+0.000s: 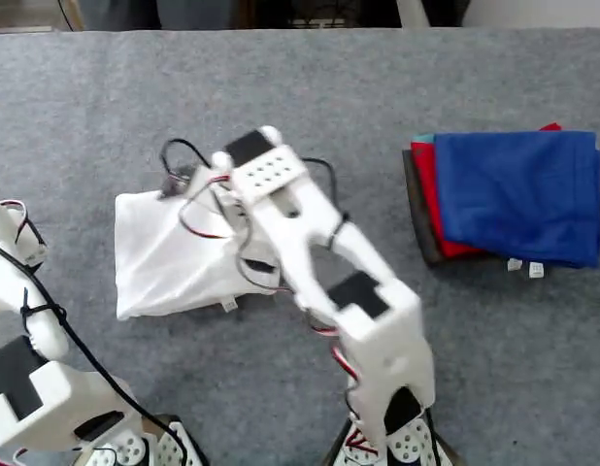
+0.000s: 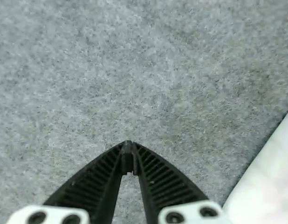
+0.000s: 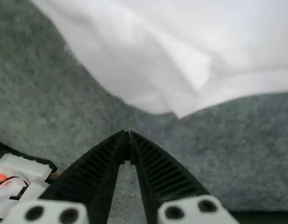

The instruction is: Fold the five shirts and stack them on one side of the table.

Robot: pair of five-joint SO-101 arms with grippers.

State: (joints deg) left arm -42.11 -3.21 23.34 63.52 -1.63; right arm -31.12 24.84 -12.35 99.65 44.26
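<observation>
Where the white shirt [image 1: 164, 262] lies rumpled, half-folded, right gripper [image 3: 130, 148] hangs just beside its edge, jaws pressed together; left gripper [image 2: 128, 158] likewise. Blue-topped stack [image 1: 518, 194] well apart. Grey felt table [image 1: 86, 116].

The white right arm [image 1: 319, 262] stretches from bottom centre toward mid-frame; the white left arm [image 1: 33, 379] sits folded at lower left. The right gripper [image 3: 130, 142] and left gripper [image 2: 128, 156] have jaws pressed together.

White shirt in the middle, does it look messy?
A bit. The white cloth shirt lies crooked on the grey felt table, edges slanted, folds uneven, away from the shirt stack topped by a blue folded shirt.
</observation>
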